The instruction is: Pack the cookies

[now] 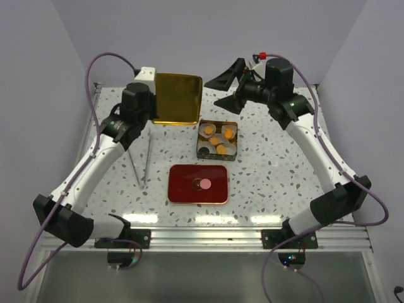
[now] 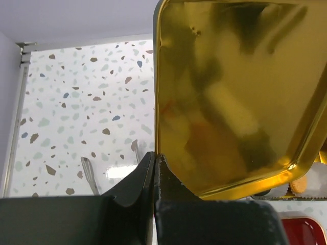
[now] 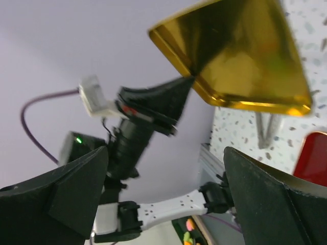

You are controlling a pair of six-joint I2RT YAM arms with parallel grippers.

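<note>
Speckled table [image 1: 265, 183] and pale lilac walls are all I have around the work. My left gripper [image 2: 155, 168] is pinched tight on the left rim of the gold lid [image 2: 240, 97], which it holds up off the table, tilted, with the shiny inside facing the wrist camera. The lid's low edge hangs clear of the table.

Below that gripper, on the near side, the tongs [image 1: 142, 161] lie flat on the table, apart from everything else.

My right gripper [image 1: 228, 87] hangs in the air with its jaws spread wide and nothing between them. It sits just right of the lid, pointing at it without touching.

Most of the cookies [image 1: 218, 140] are orange ones. They sit in white cups [image 1: 228, 131] inside the tin [image 1: 199, 149], which stands on the table below and a little near of the right gripper, just beside the lid's low right corner.

Nearer still, between the two arms, lies the red tray [image 1: 183, 189]. On its middle are a pink cookie [image 1: 206, 184] and a brown cookie [image 1: 196, 184], touching, the brown one on the side of the left gripper. Neither gripper is near them.
</note>
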